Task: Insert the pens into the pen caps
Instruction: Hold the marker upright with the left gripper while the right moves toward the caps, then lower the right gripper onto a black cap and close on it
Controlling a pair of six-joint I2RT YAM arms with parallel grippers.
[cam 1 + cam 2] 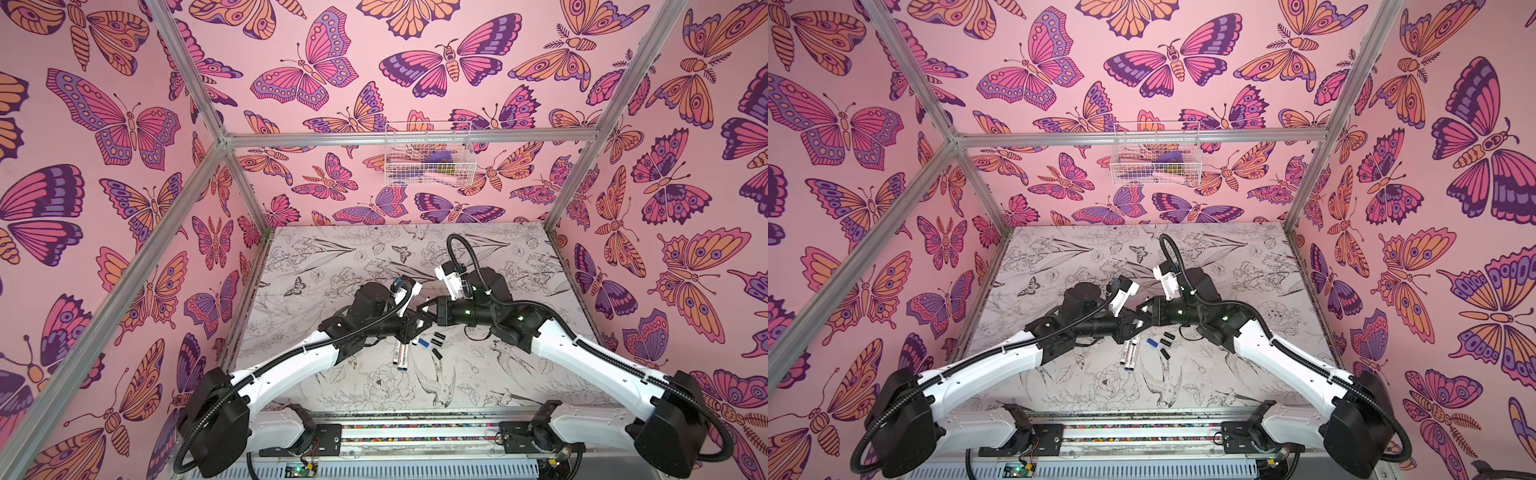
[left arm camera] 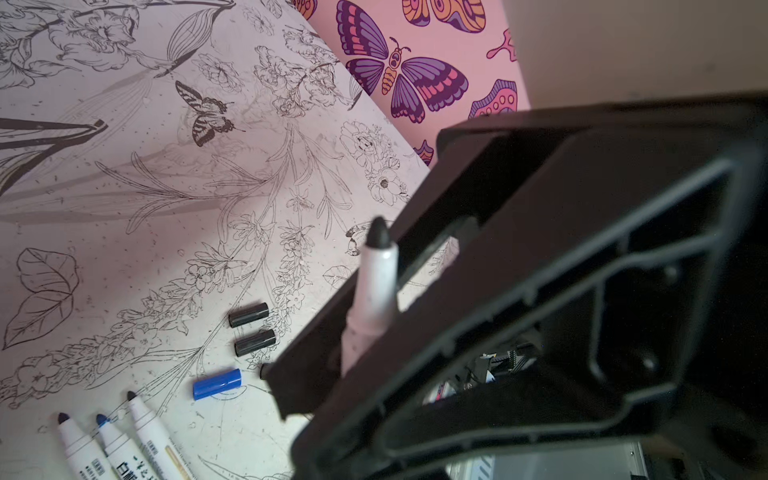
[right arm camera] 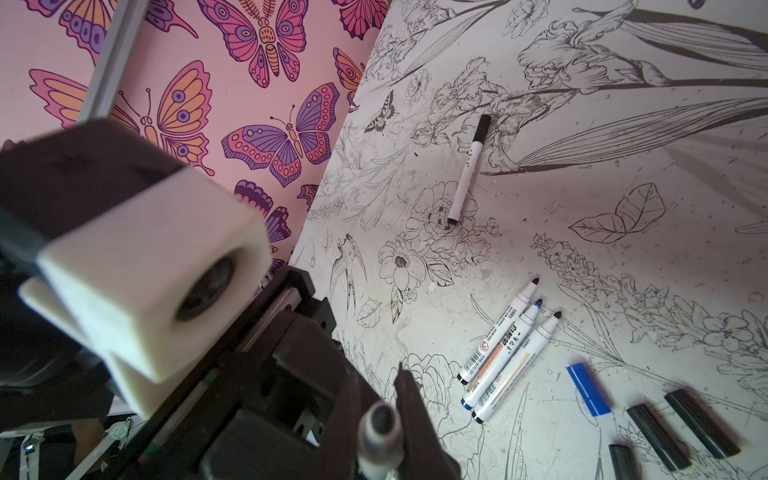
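My two grippers meet tip to tip above the table's middle in both top views, the left gripper [image 1: 411,328] and the right gripper [image 1: 427,313]. Between them is an uncapped pen [image 2: 374,286], its dark tip facing the right wrist camera [image 3: 380,419]. The left gripper is shut on its rear part. The right gripper's fingers [image 3: 411,415] stand close on both sides of the tip end; whether they press it is unclear. Three uncapped pens [image 3: 507,349] lie side by side. Beside them lie a blue cap [image 3: 589,388] and three black caps [image 3: 702,422]. A capped pen [image 3: 469,166] lies farther off.
The loose pens [image 1: 399,353] and caps [image 1: 436,338] lie just in front of the grippers. A white wire basket [image 1: 428,153] hangs on the back wall. Butterfly-patterned walls and aluminium posts [image 1: 552,226] close in the table. The left wrist camera block [image 3: 145,270] fills the right wrist view's side.
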